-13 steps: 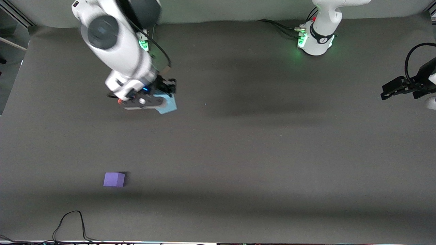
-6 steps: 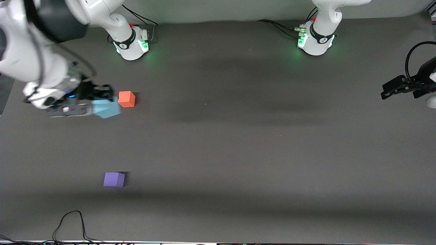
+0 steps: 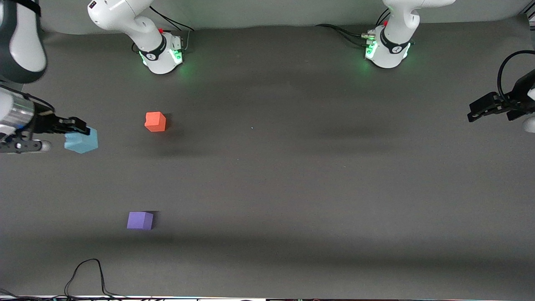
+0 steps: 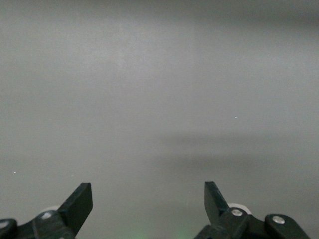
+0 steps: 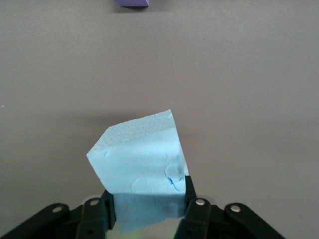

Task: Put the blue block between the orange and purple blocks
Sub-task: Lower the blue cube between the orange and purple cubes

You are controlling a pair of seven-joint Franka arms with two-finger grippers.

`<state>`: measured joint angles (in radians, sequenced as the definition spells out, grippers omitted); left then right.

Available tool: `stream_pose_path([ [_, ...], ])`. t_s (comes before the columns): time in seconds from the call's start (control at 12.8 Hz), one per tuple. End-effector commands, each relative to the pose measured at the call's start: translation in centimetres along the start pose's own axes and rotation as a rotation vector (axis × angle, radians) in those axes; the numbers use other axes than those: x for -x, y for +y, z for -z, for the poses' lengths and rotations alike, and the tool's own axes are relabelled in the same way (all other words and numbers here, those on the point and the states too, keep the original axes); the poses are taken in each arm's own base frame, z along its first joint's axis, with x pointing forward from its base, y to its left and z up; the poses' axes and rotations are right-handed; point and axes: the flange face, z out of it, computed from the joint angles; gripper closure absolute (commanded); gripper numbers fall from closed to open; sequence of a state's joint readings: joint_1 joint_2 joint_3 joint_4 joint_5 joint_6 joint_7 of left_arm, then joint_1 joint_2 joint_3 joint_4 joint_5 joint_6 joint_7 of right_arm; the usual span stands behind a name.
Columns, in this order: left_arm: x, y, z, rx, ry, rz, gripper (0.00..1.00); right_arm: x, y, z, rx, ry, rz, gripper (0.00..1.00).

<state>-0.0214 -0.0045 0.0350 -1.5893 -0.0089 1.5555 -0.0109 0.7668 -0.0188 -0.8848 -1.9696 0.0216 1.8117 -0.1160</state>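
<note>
I see my right gripper (image 3: 77, 134) pinching the tilted sky-blue foam cube (image 3: 82, 141) above bare table; orange-red foam cube (image 3: 155, 121) at its two o'clock, violet foam cube (image 3: 140, 220) at five; left gripper (image 4: 148, 199) waits, spread.

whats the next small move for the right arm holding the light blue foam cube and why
Probably carry the light blue foam cube toward the bare table between the orange-red foam cube and the violet-purple foam cube. The right gripper grips it in the air near the right arm's end, off their line. The left gripper waits open.
</note>
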Motion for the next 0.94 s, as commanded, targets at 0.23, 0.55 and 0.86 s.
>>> stream_pose_path([
  [0.23, 1.0, 0.0, 0.3, 0.011, 0.005, -0.019, 0.0, -2.5, -2.3, -10.1, 0.066, 0.039, 0.038, 0.48],
  [0.55, 1.0, 0.1, 0.3, 0.011, 0.005, -0.02, 0.0, -4.6, -2.5, -17.8, -0.043, 0.038, 0.026, 0.48],
  [0.86, 1.1, 0.1, 0.2, 0.011, 0.002, -0.019, 0.0, -5.4, -2.0, -22.5, -0.006, 0.049, 0.0, 0.48],
])
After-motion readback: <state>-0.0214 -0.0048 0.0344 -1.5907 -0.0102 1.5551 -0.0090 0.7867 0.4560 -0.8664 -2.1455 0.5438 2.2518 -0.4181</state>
